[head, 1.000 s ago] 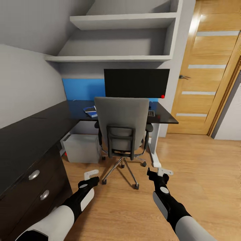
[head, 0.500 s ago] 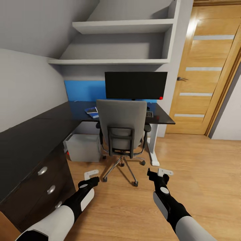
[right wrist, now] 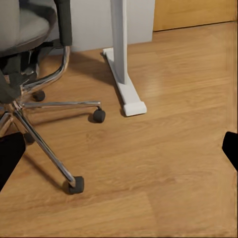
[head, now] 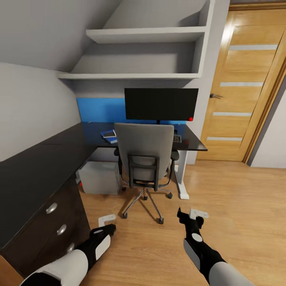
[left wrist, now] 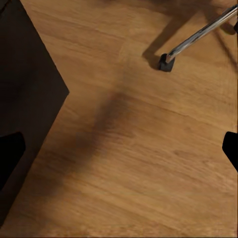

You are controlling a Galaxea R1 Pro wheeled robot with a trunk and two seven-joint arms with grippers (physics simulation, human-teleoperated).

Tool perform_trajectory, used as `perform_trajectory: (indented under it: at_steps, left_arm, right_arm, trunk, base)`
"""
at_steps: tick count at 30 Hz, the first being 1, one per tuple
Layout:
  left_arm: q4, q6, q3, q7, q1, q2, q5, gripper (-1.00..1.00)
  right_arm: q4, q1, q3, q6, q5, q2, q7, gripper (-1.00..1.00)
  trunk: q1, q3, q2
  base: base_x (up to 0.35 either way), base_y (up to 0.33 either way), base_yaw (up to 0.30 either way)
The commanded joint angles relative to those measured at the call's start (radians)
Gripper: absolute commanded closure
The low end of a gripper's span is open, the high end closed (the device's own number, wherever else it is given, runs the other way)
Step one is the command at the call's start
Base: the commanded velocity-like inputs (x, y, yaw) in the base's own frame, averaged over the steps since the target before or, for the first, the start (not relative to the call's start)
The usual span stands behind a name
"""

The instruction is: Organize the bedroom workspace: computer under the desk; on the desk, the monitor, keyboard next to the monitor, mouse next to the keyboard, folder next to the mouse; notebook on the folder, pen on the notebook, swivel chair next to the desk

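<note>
The grey swivel chair [head: 145, 151] stands pushed in at the black L-shaped desk [head: 35, 165], its back toward me. Behind it the monitor [head: 161, 104] stands on the desk. The keyboard [head: 177, 138] peeks out right of the chair back. A blue folder [head: 109, 135] lies on the desk left of the chair with something dark on it. The grey computer [head: 99, 177] sits on the floor under the desk. The mouse, notebook and pen are hidden or too small to tell. My left gripper [head: 108, 222] [left wrist: 119, 153] and right gripper [head: 190, 216] [right wrist: 119, 153] hang open and empty above the floor before the chair.
Dark drawers [head: 51, 230] with round knobs sit close beside my left arm. A white desk leg [head: 182, 174] [right wrist: 121, 59] stands right of the chair's chrome base [right wrist: 49, 148]. One caster [left wrist: 166, 62] lies near the left gripper. A wooden door [head: 242, 91] is at the right.
The whole picture has shifted: the desk and chair look smaller and farther, so the camera has backed away. Both grippers sit lower in the view, still open.
</note>
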Motion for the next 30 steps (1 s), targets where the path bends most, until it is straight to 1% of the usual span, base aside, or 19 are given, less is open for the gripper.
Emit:
perform_trajectory:
  at_steps: [1,4,5,6,7,9,11,13,15,16,19,21,23,24,25,26,27,28,30]
  left_arm:
    - [0.023,0.001,-0.009,0.006,-0.001,-0.003,0.006,-1.00]
    - [0.140,-0.020,-0.007,-0.002,0.000,-0.018,0.006,-1.00]
    - [0.165,-0.053,-0.007,-0.007,0.000,-0.021,0.006,-1.00]
    - [0.186,-0.127,-0.005,-0.012,0.022,-0.022,0.007,-1.00]
    - [0.188,-0.147,-0.005,-0.012,0.047,-0.020,0.007,-1.00]
    - [0.190,-0.173,-0.005,-0.013,0.093,-0.015,0.007,-1.00]
    - [0.192,-0.192,-0.006,-0.014,0.154,0.002,0.005,-1.00]
    - [0.192,-0.200,-0.007,-0.015,0.185,0.010,0.004,-1.00]
    - [0.192,-0.221,-0.007,-0.016,0.234,0.022,0.002,-1.00]
    - [0.192,-0.242,-0.008,-0.016,0.265,0.033,0.001,-1.00]
    - [0.193,-0.286,-0.009,-0.021,0.321,0.052,-0.001,-1.00]
    - [0.193,-0.314,-0.009,-0.031,0.358,0.059,-0.001,-1.00]
    - [0.193,-0.339,-0.010,-0.045,0.388,0.065,-0.002,-1.00]
    - [0.193,-0.358,-0.010,-0.054,0.404,0.067,-0.003,-1.00]
    - [0.193,-0.368,-0.011,-0.057,0.410,0.067,-0.005,-1.00]
    - [0.193,-0.387,-0.011,-0.062,0.422,0.068,-0.011,-1.00]
    - [0.193,-0.397,-0.011,-0.063,0.428,0.068,-0.016,-1.00]
    - [0.193,-0.414,-0.012,-0.065,0.439,0.069,-0.030,-1.00]
    - [0.193,-0.434,-0.012,-0.067,0.450,0.072,-0.057,-1.00]
  right_arm:
    - [0.023,-0.001,0.009,-0.016,-0.009,0.000,-0.006,-1.00]
    - [0.184,-0.001,0.015,-0.100,-0.002,0.002,-0.005,-1.00]
    - [0.250,-0.001,0.015,-0.166,0.003,0.002,-0.005,-1.00]
    - [0.383,0.000,0.016,-0.252,0.009,0.002,-0.005,-1.00]
    - [0.414,0.001,0.016,-0.264,0.009,0.003,-0.005,-1.00]
    - [0.441,0.010,0.016,-0.272,0.010,0.005,-0.004,-1.00]
    - [0.457,0.045,0.015,-0.276,0.010,0.007,-0.005,-1.00]
    - [0.461,0.067,0.015,-0.277,0.010,0.007,-0.005,-1.00]
    - [0.464,0.092,0.014,-0.278,0.010,0.006,-0.005,-1.00]
    - [0.465,0.105,0.014,-0.278,0.009,0.004,-0.005,-1.00]
    - [0.466,0.122,0.013,-0.278,0.009,-0.001,-0.005,-1.00]
    - [0.467,0.128,0.012,-0.278,0.009,-0.011,-0.005,-1.00]
    - [0.467,0.132,0.013,-0.279,0.009,-0.032,-0.005,-1.00]
    - [0.467,0.133,0.013,-0.280,0.010,-0.051,-0.005,-1.00]
    - [0.466,0.134,0.013,-0.281,0.010,-0.063,-0.005,-1.00]
    - [0.466,0.134,0.013,-0.282,0.010,-0.088,-0.004,-1.00]
    - [0.466,0.135,0.014,-0.283,0.010,-0.101,-0.004,-1.00]
    - [0.466,0.135,0.014,-0.283,0.010,-0.123,-0.002,-1.00]
    - [0.467,0.136,0.014,-0.280,0.008,-0.144,0.001,-1.00]
  trunk:
    - [-0.004,0.002,0.007]
    - [-0.016,0.012,0.028]
    - [-0.019,0.015,0.035]
    - [-0.023,0.018,0.042]
    - [-0.027,0.021,0.049]
    - [-0.035,0.027,0.063]
    - [-0.042,0.034,0.077]
    - [-0.050,0.040,0.091]
    - [-0.058,0.046,0.105]
    - [-0.062,0.049,0.112]
    - [-0.073,0.059,0.133]
    - [-0.081,0.065,0.147]
    - [-0.088,0.071,0.161]
    - [-0.092,0.074,0.168]
    - [-0.096,0.078,0.175]
    - [-0.100,0.081,0.182]
    - [-0.104,0.084,0.189]
    - [-0.108,0.087,0.196]
    - [-0.115,0.093,0.210]
  base:
    - [0.000,0.000,0.000]
    - [0.000,0.000,0.000]
    - [0.000,0.000,0.000]
    - [0.000,0.000,0.000]
    - [0.000,0.000,0.000]
    - [0.000,0.000,0.000]
    - [0.000,0.000,0.000]
    - [0.000,0.000,0.000]
    - [0.000,0.000,0.000]
    - [0.000,0.000,0.000]
    - [0.000,0.000,0.000]
    - [0.000,0.000,0.000]
    - [0.000,0.000,0.000]
    - [0.000,0.000,0.000]
    - [0.000,0.000,0.000]
    - [0.000,0.000,0.000]
    - [0.000,0.000,0.000]
    - [0.000,0.000,0.000]
    - [0.000,0.000,0.000]
